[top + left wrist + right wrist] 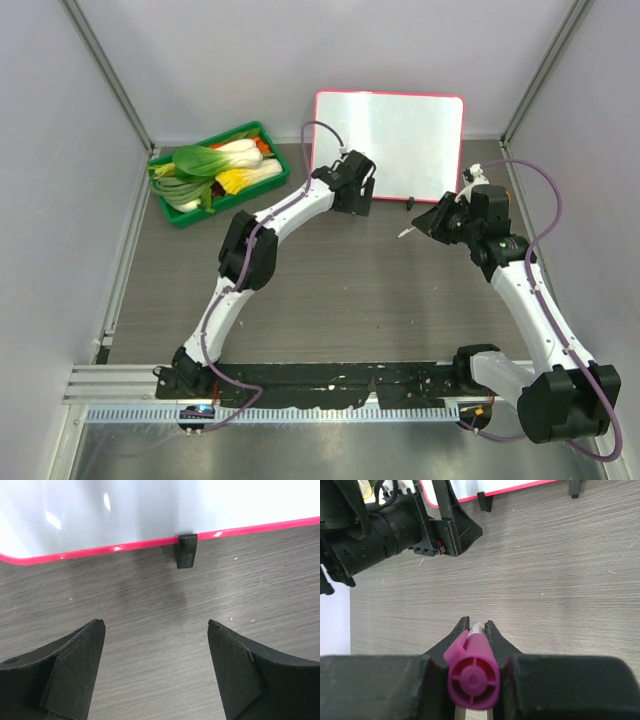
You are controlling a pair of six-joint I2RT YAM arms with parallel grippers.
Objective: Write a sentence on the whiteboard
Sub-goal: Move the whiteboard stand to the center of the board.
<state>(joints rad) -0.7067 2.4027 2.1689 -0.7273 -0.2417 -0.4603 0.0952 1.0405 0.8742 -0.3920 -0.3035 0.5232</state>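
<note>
- Right gripper (476, 626) is closed narrow on a magenta marker (471, 677). The marker's round back end faces the wrist camera and its barrel is pinched between the two fingers.
- From the top view, the marker sticks out of the gripper toward the left. Its tip is over the table (330, 300), near the whiteboard's lower right part but not touching it.
- Left gripper (156, 627) is spread wide with nothing between its fingers, only bare table under the gap.
- The left gripper sits just in front of the whiteboard's (395, 140) bottom edge, toward its left corner. The left wrist view shows the pink-red frame (100, 550) and one black foot (187, 551) straight ahead.
- The whiteboard stands on its feet at the far side of the table, right of centre, with its glossy white face toward the arms.
- The right wrist view shows both black feet on the table, with the left arm's gripper just beside the left one.
- Green tray (175, 212) with leafy vegetables (215, 165) is at the far left of the table, left of the whiteboard and apart from both grippers.
</note>
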